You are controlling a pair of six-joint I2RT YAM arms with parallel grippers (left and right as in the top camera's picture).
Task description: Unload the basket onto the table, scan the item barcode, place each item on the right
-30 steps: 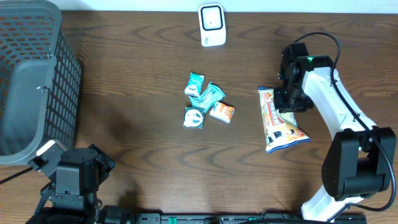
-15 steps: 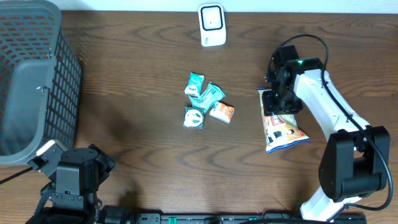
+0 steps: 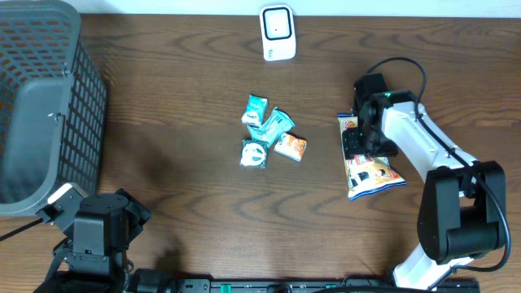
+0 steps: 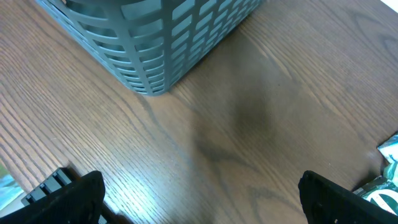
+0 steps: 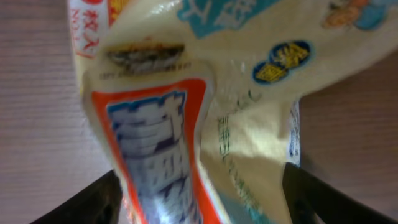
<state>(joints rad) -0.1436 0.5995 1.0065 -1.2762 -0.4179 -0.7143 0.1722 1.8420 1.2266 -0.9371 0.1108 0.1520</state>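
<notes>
A yellow and orange snack bag [image 3: 368, 169] lies flat on the table at the right. My right gripper [image 3: 359, 142] hangs over its upper half. In the right wrist view the bag [image 5: 186, 93] fills the frame and my right gripper [image 5: 199, 202] is open, one finger [image 5: 93, 202] on each side of the bag. The white scanner [image 3: 277, 32] stands at the table's far edge. My left gripper [image 4: 199, 199] is open over bare wood near the front left corner, with nothing between its fingers.
A grey mesh basket [image 3: 41, 106] stands at the left, also close in the left wrist view as the basket [image 4: 155, 37]. Several small teal and orange packets [image 3: 269, 134] lie in the middle of the table.
My right gripper has shifted left and slightly toward the front, from the bag's right edge to over the bag, and its jaws have widened. The bag and the left arm have not moved.
</notes>
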